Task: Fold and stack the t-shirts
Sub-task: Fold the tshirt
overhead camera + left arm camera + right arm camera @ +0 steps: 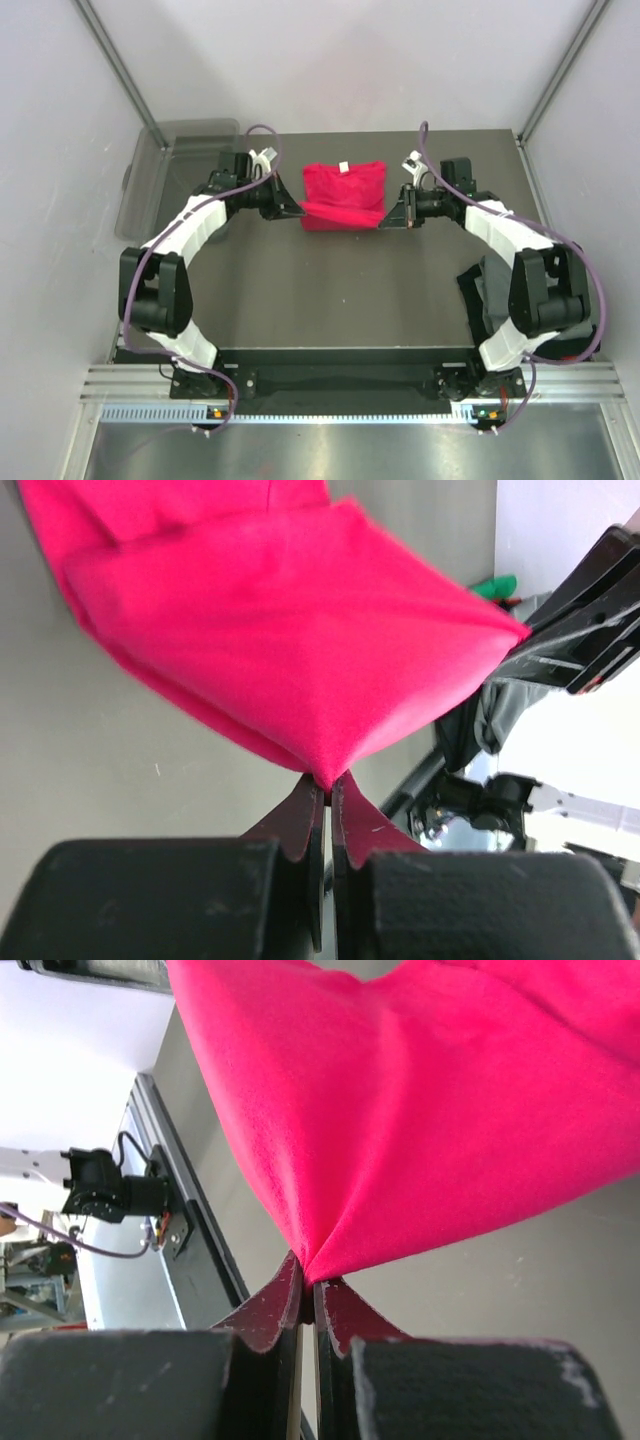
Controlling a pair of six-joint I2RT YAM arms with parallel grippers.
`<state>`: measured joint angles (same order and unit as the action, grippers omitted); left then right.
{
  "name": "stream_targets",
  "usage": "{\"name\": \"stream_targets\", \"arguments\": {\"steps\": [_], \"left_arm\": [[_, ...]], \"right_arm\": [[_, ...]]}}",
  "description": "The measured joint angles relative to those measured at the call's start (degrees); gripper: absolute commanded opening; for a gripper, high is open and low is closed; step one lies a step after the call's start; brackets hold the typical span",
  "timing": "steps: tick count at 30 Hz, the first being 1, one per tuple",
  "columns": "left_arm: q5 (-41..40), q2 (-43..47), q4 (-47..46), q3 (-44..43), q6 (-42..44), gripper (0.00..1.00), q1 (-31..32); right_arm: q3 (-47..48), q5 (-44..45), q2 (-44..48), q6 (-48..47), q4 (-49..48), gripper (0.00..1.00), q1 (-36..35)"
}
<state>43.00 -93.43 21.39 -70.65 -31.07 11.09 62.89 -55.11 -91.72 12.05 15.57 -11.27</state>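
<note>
Working mid-fold on the red t-shirt (343, 190), by the look of it: lying at about twelve o'clock from the middle of the table (330, 300), already narrowed to a compact rectangle, showing the small white tag (341, 166) at the far edge. Pinching the corner at the seven o'clock side of that shirt with the left gripper (326, 785), closing all the way down on a peak of red cloth and lifting it clear of the table. Doing the same at the five o'clock side with the right gripper (308, 1278), clamping tight on a pulled-up point of the same fabric. Stretching the near edge between the two, well above the surface, probably readying to carry it toward twelve o'clock for a further fold, or to shift the whole piece. Judging the task as well short of finished: leaving a heap of dark grey t-shirts (487, 290) at about four o'clock, beside and partly beneath the right arm, well apart from the red one, looking loose rather than neatly squared, though too hidden to be sure. Not yet stacking anything: no red on grey, no grey on the red t-shirt being folded. Leaving the clear plastic bin (180, 150) at ten o'clock untouched, apart from both grippers.
</note>
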Motion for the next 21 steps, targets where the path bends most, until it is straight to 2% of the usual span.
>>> {"name": "stream_targets", "arguments": {"steps": [3,10,15,21], "left_arm": [[-0.6,-5.1,0.2,-6.2,1.3,0.0,0.2],[-3.2,-21.7,0.2,-26.8,5.0,0.0,0.2],[-5.1,-31.6,0.5,-38.3,6.0,0.0,0.1],[-7.1,-39.1,0.2,-46.5,6.2,0.0,0.0]], "right_arm": [[4.2,0.0,-4.0,-0.8,0.7,0.0,0.9],[21.3,1.1,-17.2,-2.5,0.5,0.0,3.2],[31.5,1.6,-25.6,-1.7,-0.8,0.01,3.9],[41.2,2.0,-36.1,0.7,-2.8,0.01,4.2]]}}
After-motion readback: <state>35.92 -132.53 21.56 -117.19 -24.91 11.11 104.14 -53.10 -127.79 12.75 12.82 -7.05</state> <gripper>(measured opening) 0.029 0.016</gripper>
